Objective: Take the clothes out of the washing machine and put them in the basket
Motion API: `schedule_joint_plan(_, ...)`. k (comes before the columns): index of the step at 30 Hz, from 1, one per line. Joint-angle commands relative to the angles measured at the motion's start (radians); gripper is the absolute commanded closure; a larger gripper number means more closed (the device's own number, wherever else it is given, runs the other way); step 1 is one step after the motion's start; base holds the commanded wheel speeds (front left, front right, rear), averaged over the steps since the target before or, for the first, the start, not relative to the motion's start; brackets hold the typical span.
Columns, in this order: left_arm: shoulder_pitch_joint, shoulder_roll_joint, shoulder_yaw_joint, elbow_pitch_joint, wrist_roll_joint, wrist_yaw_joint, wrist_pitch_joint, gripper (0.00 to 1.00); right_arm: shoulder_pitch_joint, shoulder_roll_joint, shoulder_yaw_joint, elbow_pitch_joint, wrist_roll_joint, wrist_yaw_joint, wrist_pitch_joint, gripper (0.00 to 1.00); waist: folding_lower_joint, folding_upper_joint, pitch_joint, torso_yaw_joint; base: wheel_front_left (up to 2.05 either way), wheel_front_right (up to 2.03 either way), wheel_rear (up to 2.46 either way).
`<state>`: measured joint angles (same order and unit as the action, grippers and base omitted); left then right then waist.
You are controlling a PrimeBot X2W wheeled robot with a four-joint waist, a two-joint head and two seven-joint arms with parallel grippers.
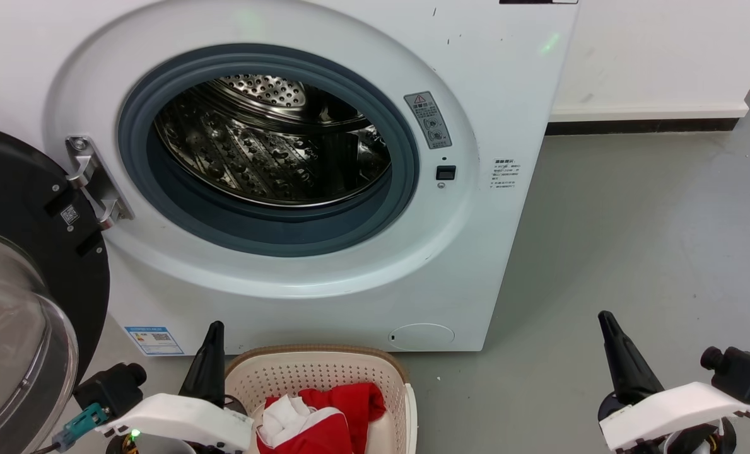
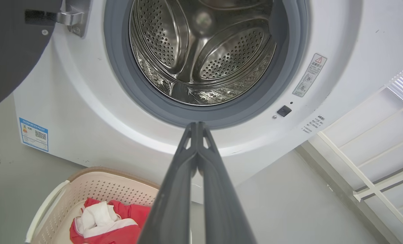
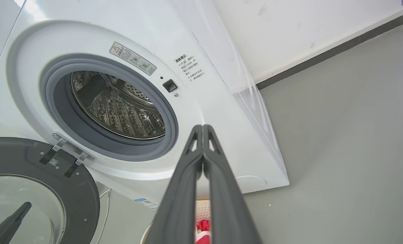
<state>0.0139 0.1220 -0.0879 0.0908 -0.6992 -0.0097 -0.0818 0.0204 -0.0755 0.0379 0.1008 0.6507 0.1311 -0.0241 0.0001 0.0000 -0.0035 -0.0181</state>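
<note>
The white washer (image 1: pixel 507 94) stands with its black-framed door (image 1: pixel 21 189) swung open, steel drum (image 1: pixel 267 157) visible. Just before the washer, the cream basket (image 1: pixel 311 378) holds crumpled red-and-white clothes (image 1: pixel 356 403).

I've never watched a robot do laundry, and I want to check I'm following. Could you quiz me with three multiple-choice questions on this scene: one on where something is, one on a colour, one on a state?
1. Where are the bright red and white fabric clothes?
A. In the steel drum
B. In the cream perforated plastic basket
C. On the floor

2. What colour is the rubber ring round the opening of the large white front-loading washing machine?
A. Grey
B. Red
C. Yellow

3. How is the black-framed round glass door?
A. Shut
B. Swung open
C. Taken off

Answers:
1 B: the clothes lie heaped inside the basket.
2 A: the ring shows grey against the white front.
3 B: the door stands swung aside at the left, leaving the opening uncovered.
</note>
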Motion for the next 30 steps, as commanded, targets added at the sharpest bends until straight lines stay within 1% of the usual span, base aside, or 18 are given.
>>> schedule_joint_plan(1,-0.028,0.003,0.01,-0.004,-0.045,-0.01,0.006,1.0,-0.034,-0.008,-0.006,-0.004,0.049,0.0,0.003,1.0,-0.0001,0.0,0.0,0.0,0.0,0.0,0.0)
schedule_joint_plan(18,-0.053,-0.005,0.045,0.032,-0.278,-0.038,0.042,1.0,-0.058,-0.013,-0.026,0.032,0.296,0.0,0.023,1.0,-0.0001,0.0,0.001,0.004,0.0,0.0,0.0)
schedule_joint_plan(30,-0.067,-0.012,0.065,0.055,-0.407,-0.055,0.063,1.0,-0.074,-0.014,-0.039,0.052,0.432,0.0,0.036,1.0,-0.0001,0.0,0.002,0.006,0.0,0.0,0.0)
